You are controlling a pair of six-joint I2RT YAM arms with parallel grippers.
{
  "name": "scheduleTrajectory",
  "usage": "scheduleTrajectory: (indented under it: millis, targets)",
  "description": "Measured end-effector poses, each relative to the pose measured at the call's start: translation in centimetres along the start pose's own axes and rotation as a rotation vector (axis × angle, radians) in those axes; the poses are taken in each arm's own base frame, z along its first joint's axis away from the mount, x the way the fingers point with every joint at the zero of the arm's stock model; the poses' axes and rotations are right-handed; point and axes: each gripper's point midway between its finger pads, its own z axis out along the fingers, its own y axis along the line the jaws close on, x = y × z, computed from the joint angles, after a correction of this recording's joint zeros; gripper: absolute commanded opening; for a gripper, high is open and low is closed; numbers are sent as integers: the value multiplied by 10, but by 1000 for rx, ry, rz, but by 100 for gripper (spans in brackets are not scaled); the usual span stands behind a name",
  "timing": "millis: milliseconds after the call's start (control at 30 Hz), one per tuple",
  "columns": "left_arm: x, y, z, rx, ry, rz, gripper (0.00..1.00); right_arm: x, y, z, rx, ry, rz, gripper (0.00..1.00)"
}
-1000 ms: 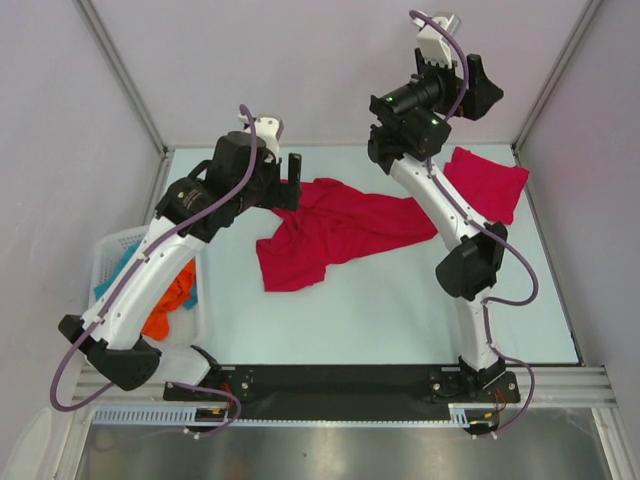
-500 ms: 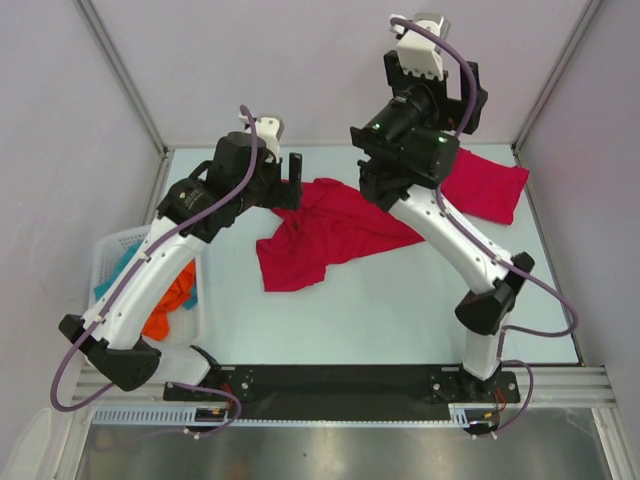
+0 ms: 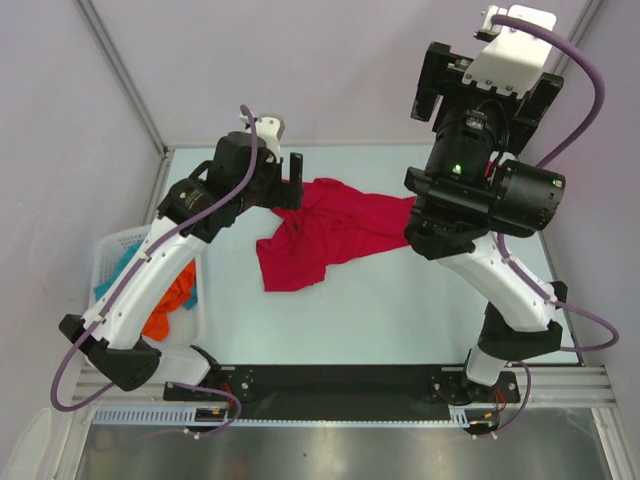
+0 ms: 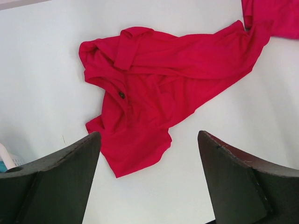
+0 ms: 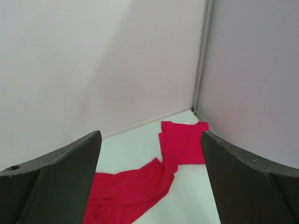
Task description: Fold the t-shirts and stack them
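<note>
A crumpled crimson t-shirt (image 3: 330,235) lies spread on the middle of the table. It also shows in the left wrist view (image 4: 159,93) and the right wrist view (image 5: 126,191). A folded red t-shirt (image 5: 183,141) lies flat in the back right corner, touching the crumpled one's end. Its corner shows in the left wrist view (image 4: 275,16), and the right arm hides it in the top view. My left gripper (image 3: 290,180) (image 4: 149,182) is open and empty, above the crumpled shirt's left end. My right gripper (image 3: 480,90) (image 5: 149,177) is open and empty, raised high above the table.
A white basket (image 3: 115,250) with orange cloth (image 3: 170,300) and teal cloth stands off the table's left edge. Grey walls close the back and both sides, with a corner post (image 5: 202,51) at the back right. Bare table (image 3: 400,310) lies in front of the crumpled shirt.
My right arm has lifted and swung up and to the right, away from the back of the table, its gripper now high. The left arm and both shirts have not moved.
</note>
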Motion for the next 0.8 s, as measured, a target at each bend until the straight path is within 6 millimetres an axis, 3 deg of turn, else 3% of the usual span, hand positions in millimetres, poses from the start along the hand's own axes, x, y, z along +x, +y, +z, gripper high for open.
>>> scheduleTrajectory:
  millis: [233,333,800]
  targets:
    - [0,-2,0,9,0,0,90,-14,23,-50,-243,20,30,91]
    - [-2,-4,1,18,-5,-3,89,-19,23,-62,-305,25,36,89]
    - [0,-6,3,28,-4,-4,89,-28,-24,-75,-516,59,113,78]
